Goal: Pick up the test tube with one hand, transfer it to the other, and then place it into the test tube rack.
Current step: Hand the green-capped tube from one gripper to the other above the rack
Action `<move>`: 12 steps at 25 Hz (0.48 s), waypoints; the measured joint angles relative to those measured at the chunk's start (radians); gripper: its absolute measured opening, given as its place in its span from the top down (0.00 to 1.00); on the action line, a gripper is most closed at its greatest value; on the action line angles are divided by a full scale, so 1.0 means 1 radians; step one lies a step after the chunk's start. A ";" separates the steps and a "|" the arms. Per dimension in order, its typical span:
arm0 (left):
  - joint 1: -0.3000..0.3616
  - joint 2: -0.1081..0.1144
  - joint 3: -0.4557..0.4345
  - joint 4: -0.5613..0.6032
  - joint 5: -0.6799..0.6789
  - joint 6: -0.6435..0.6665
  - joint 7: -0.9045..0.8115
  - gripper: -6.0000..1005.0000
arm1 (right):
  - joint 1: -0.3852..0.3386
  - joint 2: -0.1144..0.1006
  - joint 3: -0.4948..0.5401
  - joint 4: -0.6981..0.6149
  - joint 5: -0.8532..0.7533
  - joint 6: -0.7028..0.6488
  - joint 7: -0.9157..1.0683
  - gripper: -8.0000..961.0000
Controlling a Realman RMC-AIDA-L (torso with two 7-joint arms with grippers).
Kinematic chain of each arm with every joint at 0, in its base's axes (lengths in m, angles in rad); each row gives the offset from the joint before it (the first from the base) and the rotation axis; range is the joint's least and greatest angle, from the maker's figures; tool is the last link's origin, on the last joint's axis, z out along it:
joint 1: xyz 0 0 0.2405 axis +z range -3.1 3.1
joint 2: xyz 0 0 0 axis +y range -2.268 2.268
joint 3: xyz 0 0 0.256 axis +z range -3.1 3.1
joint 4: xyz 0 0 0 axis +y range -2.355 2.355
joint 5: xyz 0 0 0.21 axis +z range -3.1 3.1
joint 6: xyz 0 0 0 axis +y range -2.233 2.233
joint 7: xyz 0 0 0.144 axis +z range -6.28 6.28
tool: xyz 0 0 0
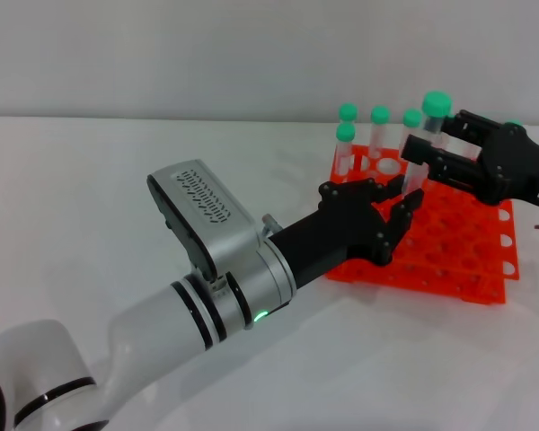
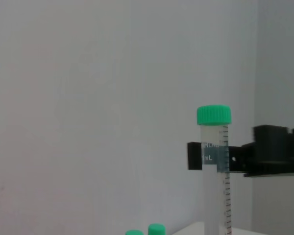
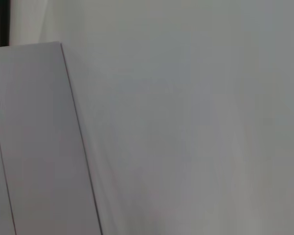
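The test tube (image 1: 425, 148) with its green cap is held upright above the orange test tube rack (image 1: 472, 247). My right hand (image 1: 428, 151), black with a white label, is still closing on the tube just below the cap. My left hand (image 1: 391, 208), on the white and silver arm with the green light, is shut on the tube's lower end. The left wrist view shows the tube (image 2: 214, 171) in front of the right hand's black fingers (image 2: 264, 156). The right wrist view shows none of these.
Several other green-capped tubes (image 1: 346, 135) stand in the rack's back left holes. Two of their caps (image 2: 156, 229) show in the left wrist view. The rack stands on a white table (image 1: 90, 197). The right wrist view shows only a pale wall and panel (image 3: 29, 137).
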 joint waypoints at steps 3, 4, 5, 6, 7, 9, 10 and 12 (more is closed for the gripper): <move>0.000 0.000 0.000 0.004 0.000 -0.002 0.000 0.81 | 0.010 0.003 0.000 0.000 -0.008 0.003 0.005 0.28; 0.001 0.000 0.000 0.004 0.000 -0.003 0.000 0.81 | 0.013 0.004 0.000 0.000 -0.013 0.006 0.012 0.31; 0.002 0.000 0.000 0.004 0.000 -0.004 0.000 0.81 | 0.014 0.005 -0.001 0.000 -0.019 0.011 0.026 0.34; 0.003 0.001 0.000 0.004 0.000 -0.007 0.000 0.81 | 0.014 0.005 -0.001 0.000 -0.022 0.014 0.033 0.34; 0.004 0.001 0.000 0.004 0.000 -0.009 0.000 0.81 | 0.014 0.004 0.001 0.001 -0.024 0.015 0.038 0.35; 0.006 0.002 0.000 0.004 0.000 -0.012 0.000 0.81 | 0.013 0.004 0.003 0.001 -0.024 0.016 0.040 0.37; 0.008 0.002 0.000 0.004 0.000 -0.013 0.000 0.81 | 0.011 0.004 0.005 0.001 -0.023 0.016 0.040 0.38; 0.013 0.003 0.000 0.004 0.000 -0.014 0.000 0.81 | 0.005 0.005 0.010 -0.001 -0.020 0.017 0.040 0.40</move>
